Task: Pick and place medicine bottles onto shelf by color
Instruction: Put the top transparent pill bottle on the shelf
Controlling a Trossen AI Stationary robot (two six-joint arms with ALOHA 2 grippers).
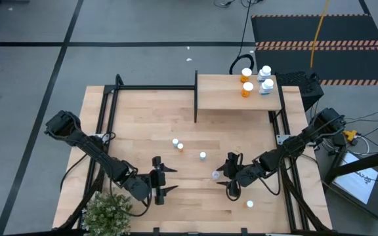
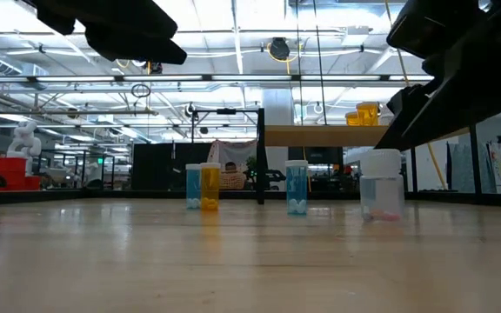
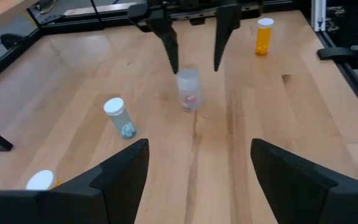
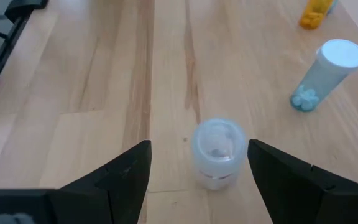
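A clear bottle with a white cap point(image 4: 219, 153) point(image 1: 216, 174) stands upright on the tabletop. My right gripper point(image 4: 199, 145) point(image 1: 227, 175) is open, its fingers on either side of that bottle and just short of it, touching nothing. My left gripper point(image 1: 168, 179) point(image 3: 197, 163) faces it from the table's left, open with nothing between its fingers. A blue bottle point(image 1: 203, 155) point(image 3: 120, 118) and a blue-and-orange pair point(image 1: 177, 144) stand farther back. An orange bottle point(image 1: 249, 204) stands near the front edge. The shelf point(image 1: 222, 98) carries two orange bottles point(image 1: 247, 81) and two pale ones point(image 1: 266, 78).
A potted plant point(image 1: 107, 210) sits at the table's near left corner, beside my left arm. Black frame rails point(image 1: 110, 105) run along the table's sides and back. A black upright point(image 1: 196, 98) bounds the shelf's left edge. Bare wood lies between the two grippers.
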